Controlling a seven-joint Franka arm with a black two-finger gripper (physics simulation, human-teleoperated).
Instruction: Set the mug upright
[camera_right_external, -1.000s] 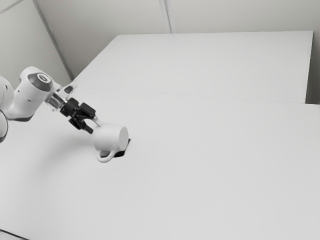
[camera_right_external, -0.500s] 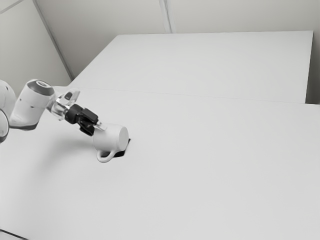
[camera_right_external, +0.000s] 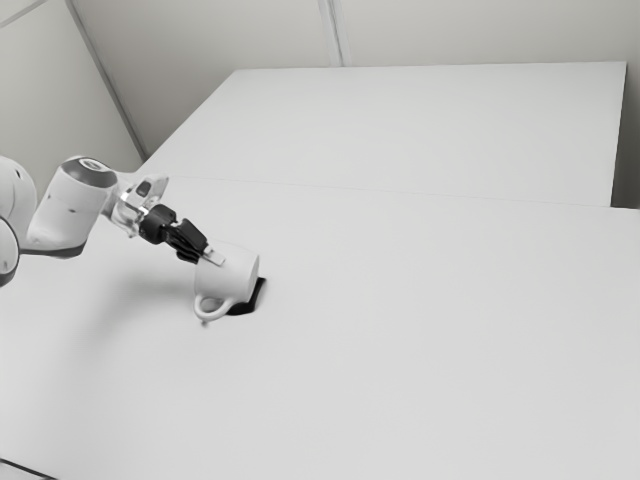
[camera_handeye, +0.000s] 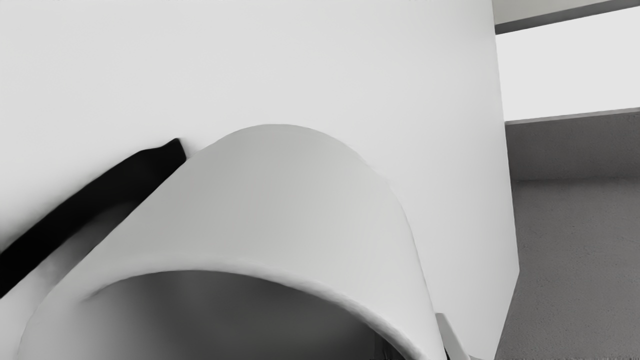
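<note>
White and tilted, the mug (camera_right_external: 226, 276) has its wall pinched by the gripper (camera_right_external: 211, 256), one finger (camera_handeye: 382, 348) inside.

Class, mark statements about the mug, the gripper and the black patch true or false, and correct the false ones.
1. The mug stands upright on its base. False: it is tipped over.
2. The mug's open mouth faces the gripper. True.
3. The gripper holds the mug by its handle. False: it grips the wall at the rim.
4. A black patch shows beside the mug. True.
5. The mug is black. False: it is white.
</note>
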